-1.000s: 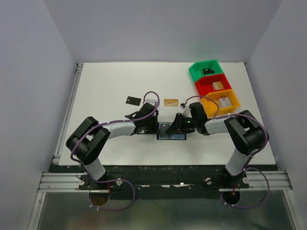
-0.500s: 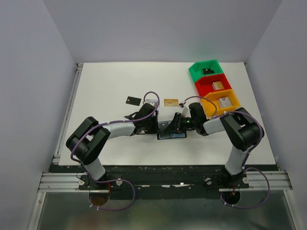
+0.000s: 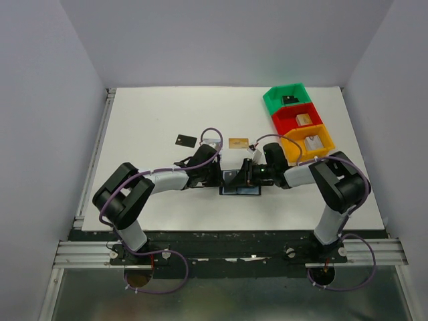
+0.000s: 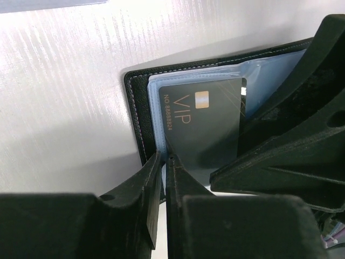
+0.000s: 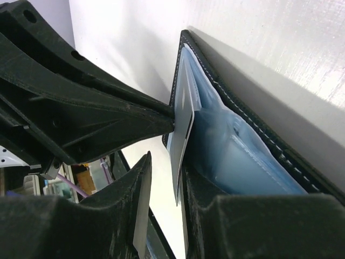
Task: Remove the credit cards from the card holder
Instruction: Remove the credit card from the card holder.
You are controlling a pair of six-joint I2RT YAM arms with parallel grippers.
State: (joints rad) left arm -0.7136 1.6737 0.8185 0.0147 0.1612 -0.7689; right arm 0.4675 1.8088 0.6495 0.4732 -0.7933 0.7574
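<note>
Showing black VIP card (image 4: 207,135), holder (image 4: 137,108) open.

On the white table (image 3: 154,114), at its far right, a green bin (image 3: 269,100), a red bin (image 3: 279,122) and an orange bin (image 3: 326,139) touch in a row (each holds a small item).

What can be counted here.
One card holder (image 3: 249,190); four cards: a black VIP card (image 4: 207,127) inside it, and outside it a black card (image 3: 186,140), a grey card (image 3: 212,142), a gold card (image 3: 238,143). Three bins: green bin (image 3: 271,99), red bin (image 3: 281,121), orange bin (image 3: 326,141), with three small items (image 3: 304,119), one in each. Two arms: left arm (image 3: 160,179), right arm (image 3: 304,173).
</note>
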